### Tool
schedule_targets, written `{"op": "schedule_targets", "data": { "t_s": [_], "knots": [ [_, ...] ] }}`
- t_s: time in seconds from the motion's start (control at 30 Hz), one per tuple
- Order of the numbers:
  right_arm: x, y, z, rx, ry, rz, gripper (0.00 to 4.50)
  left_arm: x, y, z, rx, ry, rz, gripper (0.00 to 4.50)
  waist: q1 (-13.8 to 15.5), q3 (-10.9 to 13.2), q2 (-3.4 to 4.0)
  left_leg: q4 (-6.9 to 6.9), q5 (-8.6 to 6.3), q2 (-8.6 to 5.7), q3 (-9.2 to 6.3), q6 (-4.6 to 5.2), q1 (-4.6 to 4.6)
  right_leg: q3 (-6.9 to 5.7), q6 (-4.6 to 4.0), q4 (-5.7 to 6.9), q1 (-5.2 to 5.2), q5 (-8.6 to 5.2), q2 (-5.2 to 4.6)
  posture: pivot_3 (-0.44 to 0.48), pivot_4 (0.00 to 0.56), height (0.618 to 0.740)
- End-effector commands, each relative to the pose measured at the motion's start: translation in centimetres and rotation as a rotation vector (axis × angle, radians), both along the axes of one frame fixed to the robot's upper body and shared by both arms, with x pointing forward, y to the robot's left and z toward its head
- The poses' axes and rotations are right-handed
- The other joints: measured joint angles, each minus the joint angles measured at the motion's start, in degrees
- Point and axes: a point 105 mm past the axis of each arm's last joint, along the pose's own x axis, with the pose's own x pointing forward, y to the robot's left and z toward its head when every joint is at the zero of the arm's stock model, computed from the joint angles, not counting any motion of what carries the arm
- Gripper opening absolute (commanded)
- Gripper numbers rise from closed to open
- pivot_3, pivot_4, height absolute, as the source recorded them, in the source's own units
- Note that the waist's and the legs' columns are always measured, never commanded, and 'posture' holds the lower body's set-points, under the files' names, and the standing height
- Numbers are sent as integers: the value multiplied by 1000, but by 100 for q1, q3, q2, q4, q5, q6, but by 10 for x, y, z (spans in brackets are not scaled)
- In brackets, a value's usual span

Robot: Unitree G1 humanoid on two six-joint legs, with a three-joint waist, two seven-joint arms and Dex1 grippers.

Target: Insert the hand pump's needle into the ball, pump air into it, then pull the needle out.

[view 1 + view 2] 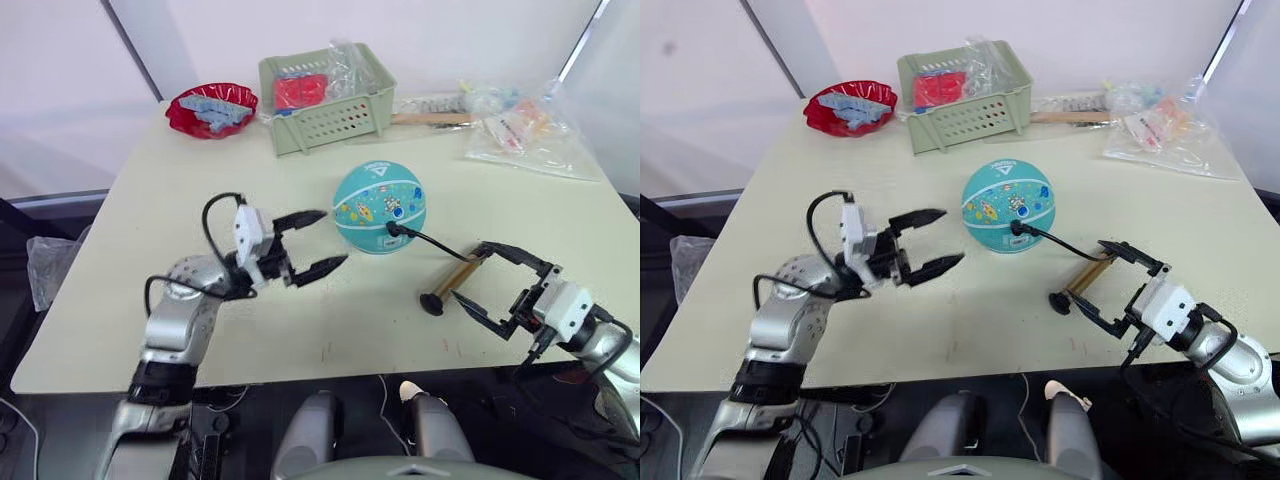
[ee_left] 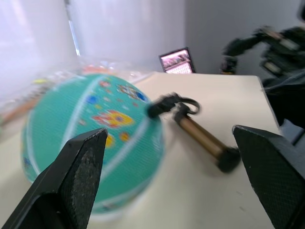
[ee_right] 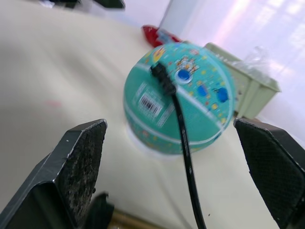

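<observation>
Right wrist view: hose fitting [image 3: 161, 76] plugged into ball [image 3: 200, 100].

No wording can be read anywhere. The ball [image 3: 178, 98] carries a white label patch with a barcode [image 3: 150, 107], its digits too small to read. Near the ball's top sits a white triangle logo [image 1: 378, 170], its lettering illegible.

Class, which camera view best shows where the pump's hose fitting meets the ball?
The right wrist view: the hose fitting sits close-up, seated on the ball. Both eye views show it small; the left wrist view shows it at the ball's edge.
</observation>
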Motion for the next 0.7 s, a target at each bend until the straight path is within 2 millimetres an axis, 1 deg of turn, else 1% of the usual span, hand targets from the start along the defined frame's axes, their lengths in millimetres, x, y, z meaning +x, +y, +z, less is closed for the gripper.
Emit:
{"op": "schedule_targets", "data": {
  "t_s": [0.03,0.13,0.2,0.43,0.57,0.7],
  "knots": [
    [-9,1,15,63,-37,-13,4483,23,-12,10,2,-28,43,4500,-12,-1,0,0,0,-1,0,0,0,2,1,2,2,1,0,0,150,737],
    [-13,2,16,76,-31,-15,4483,38,-22,16,-10,-29,62,4500,-70,-1,1,3,0,-1,6,0,2,10,2,3,2,2,5,0,150,737],
    [-15,3,18,84,-32,-19,4483,48,-31,19,-9,-24,70,4500,-30,4,-8,4,0,-2,5,0,3,13,3,13,0,1,4,0,150,737],
    [-17,4,20,92,-27,-28,4483,74,-53,30,-5,-39,101,4500,-25,5,-9,20,0,-1,2,0,3,12,3,42,-5,0,7,0,150,737],
    [-17,4,20,96,-24,-33,4483,86,-61,35,-3,-51,128,4500,-28,6,-11,39,0,-1,3,0,0,13,3,52,-5,-1,7,0,150,737],
    [-16,6,19,99,-21,-32,4483,94,-67,31,25,-42,153,4500,-32,6,-11,43,0,-1,2,0,-1,13,4,55,-5,0,8,0,150,737]
  ]
}}
